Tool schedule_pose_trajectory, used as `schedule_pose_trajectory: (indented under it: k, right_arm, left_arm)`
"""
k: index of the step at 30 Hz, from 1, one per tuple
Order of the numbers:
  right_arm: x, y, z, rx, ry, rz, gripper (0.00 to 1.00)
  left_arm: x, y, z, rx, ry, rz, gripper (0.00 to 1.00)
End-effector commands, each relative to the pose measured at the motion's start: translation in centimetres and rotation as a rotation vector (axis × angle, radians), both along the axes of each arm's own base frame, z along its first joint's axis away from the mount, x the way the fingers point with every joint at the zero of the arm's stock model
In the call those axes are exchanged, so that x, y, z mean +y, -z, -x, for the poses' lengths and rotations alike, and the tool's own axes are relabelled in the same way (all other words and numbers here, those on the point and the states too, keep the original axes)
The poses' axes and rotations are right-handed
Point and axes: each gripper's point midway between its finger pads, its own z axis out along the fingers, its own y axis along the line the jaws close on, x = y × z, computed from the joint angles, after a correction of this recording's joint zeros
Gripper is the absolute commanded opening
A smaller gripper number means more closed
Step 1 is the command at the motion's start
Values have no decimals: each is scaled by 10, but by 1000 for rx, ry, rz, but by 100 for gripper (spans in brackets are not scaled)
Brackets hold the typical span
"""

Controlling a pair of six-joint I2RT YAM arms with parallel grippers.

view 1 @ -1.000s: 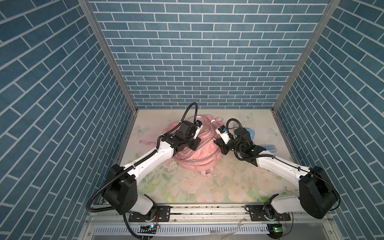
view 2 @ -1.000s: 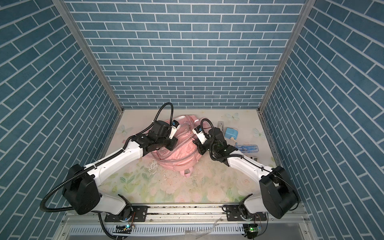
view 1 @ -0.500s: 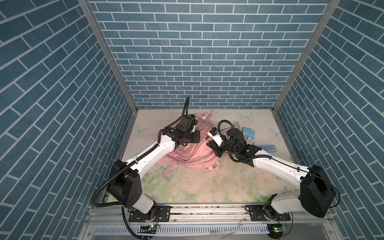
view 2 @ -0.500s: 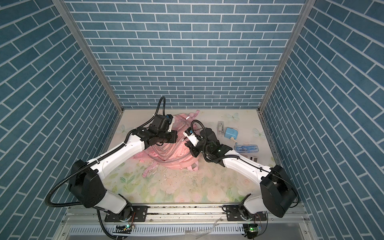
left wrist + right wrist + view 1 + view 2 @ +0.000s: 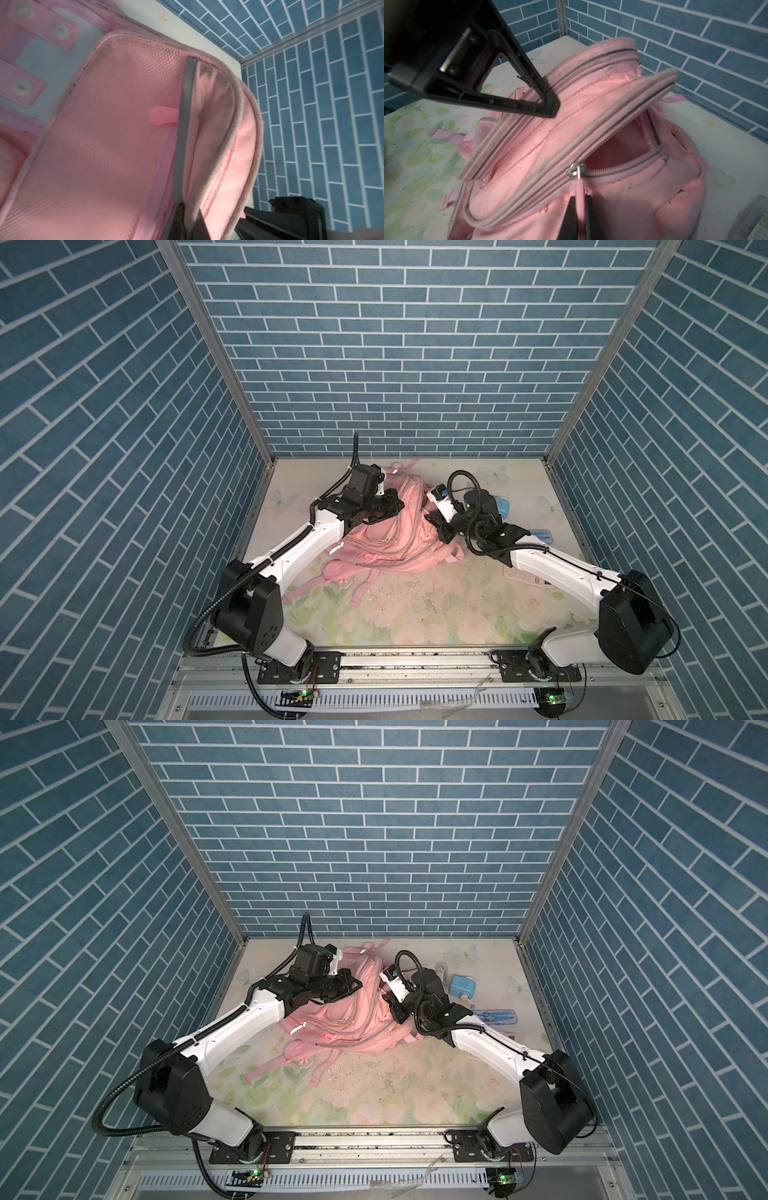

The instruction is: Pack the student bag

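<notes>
Packing looks barely started: the student bag (image 5: 390,539) lies between the left end effector (image 5: 392,507), pinched shut on its rim, and the right end effector (image 5: 580,200), clamped on a part-open compartment's zipper pull (image 5: 579,185), while a blue box (image 5: 462,986) waits outside.

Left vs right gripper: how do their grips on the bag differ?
Left gripper pinches the student bag's piped fabric edge; right gripper pinches the pink zipper pull. Left sits beside the mesh panel, right beside the partly open compartment. Both are shut, gripping the bag.

Left gripper (image 5: 398,506) and right gripper (image 5: 436,524), both clamped, face inward; 2 arms outstretched.
</notes>
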Motion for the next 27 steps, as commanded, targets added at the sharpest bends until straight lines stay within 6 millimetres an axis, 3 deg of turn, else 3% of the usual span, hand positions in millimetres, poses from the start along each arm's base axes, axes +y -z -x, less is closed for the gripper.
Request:
schedule_pose_trajectory:
  k: [1,6,16,21,27]
  right_arm:
    - [16,-10,16,-93,-106,-5,0]
    - [24,-11,43,-150,-166,-28,0]
    - [34,-3,58,-142,-147,-25,0]
    - [39,7,47,-130,-28,-25,0]
    - [43,5,33,-180,110,-101,0]
  left_arm:
    - [-11,-76,-23,-146,-21,271,0]
    - [0,-95,-43,-177,-104,390,0]
    - [22,-114,-67,-206,-242,513,0]
    - [24,-115,-72,-192,-284,589,0]
    - [36,-128,-78,-237,-361,625,0]
